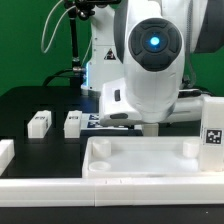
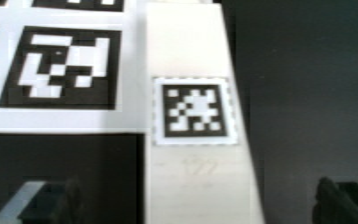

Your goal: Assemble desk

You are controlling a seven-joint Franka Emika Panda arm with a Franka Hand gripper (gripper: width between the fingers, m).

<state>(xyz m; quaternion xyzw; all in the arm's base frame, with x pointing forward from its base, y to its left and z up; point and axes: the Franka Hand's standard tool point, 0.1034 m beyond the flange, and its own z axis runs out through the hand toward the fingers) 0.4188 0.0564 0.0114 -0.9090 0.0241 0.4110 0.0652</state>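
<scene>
We see the hand (image 2: 190, 205) hanging wide open and empty. Its two fingers (image 2: 30, 203) stand on either side of a long white tagged part (image 2: 194, 110) without touching it. We take this part for a desk leg, though the wrist view shows only a stretch of it. It lies flat on the black worktop (image 1: 30, 100), right beside the marker board (image 2: 60, 70). Its tag faces up, which suits a straight grasp from above across its narrow width.

The rimmed tabletop (image 1: 140, 160) sits at the front of the exterior view with its hollow side up. We judge this is so that the corner sockets can take the legs. One leg already stands in the front right corner. Two more small legs (image 1: 40, 122) (image 1: 72, 122) wait side by side behind it, towards the exterior view's left and well apart from the arm.

We judge the step in hand to be lining up over this part for a pickup, early in the build.
</scene>
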